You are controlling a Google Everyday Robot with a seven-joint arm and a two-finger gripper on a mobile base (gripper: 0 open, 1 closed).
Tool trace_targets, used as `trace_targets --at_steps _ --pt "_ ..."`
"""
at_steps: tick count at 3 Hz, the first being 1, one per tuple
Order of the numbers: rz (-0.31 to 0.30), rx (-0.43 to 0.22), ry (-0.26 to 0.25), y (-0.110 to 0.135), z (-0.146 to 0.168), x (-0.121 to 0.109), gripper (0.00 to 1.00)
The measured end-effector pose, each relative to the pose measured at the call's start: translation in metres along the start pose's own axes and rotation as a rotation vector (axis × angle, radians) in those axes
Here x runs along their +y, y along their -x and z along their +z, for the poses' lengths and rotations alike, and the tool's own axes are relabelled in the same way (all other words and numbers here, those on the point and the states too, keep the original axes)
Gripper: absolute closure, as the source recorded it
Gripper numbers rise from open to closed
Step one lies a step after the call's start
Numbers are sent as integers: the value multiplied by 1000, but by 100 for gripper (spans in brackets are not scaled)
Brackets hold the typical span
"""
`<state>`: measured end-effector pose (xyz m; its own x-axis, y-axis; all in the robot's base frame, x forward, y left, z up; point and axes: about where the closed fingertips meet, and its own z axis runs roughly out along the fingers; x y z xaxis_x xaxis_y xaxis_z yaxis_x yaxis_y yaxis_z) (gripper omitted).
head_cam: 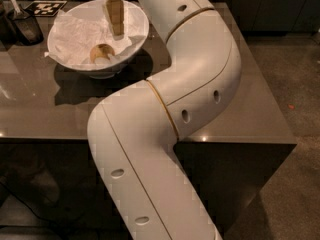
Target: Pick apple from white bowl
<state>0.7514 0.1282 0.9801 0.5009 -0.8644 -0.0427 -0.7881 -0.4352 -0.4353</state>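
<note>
apple [101, 52]: low in white bowl [141, 34], nested on crumpled paper [75, 34], so it sits put | look: small, round, yellowish, partly shaded | pincer [115, 26]: i hang it over the bowl, just behind apple, not touching, i judge to drop onto it; released or clenched, cannot tell | bowl on worktop [240, 109]

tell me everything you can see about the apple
The apple is small, round and yellowish-tan. It lies low in the white bowl on crumpled white paper, which hides its lower edge. Nothing grips it: the gripper hangs above the bowl, just behind the apple and apart from it.
</note>
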Motion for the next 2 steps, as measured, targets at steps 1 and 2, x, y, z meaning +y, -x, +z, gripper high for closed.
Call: trace_targets --at_steps 1,2 --pt "-3 -5 12 -1 8 2 6" --pt "-8 -14 20 0 15 3 6"
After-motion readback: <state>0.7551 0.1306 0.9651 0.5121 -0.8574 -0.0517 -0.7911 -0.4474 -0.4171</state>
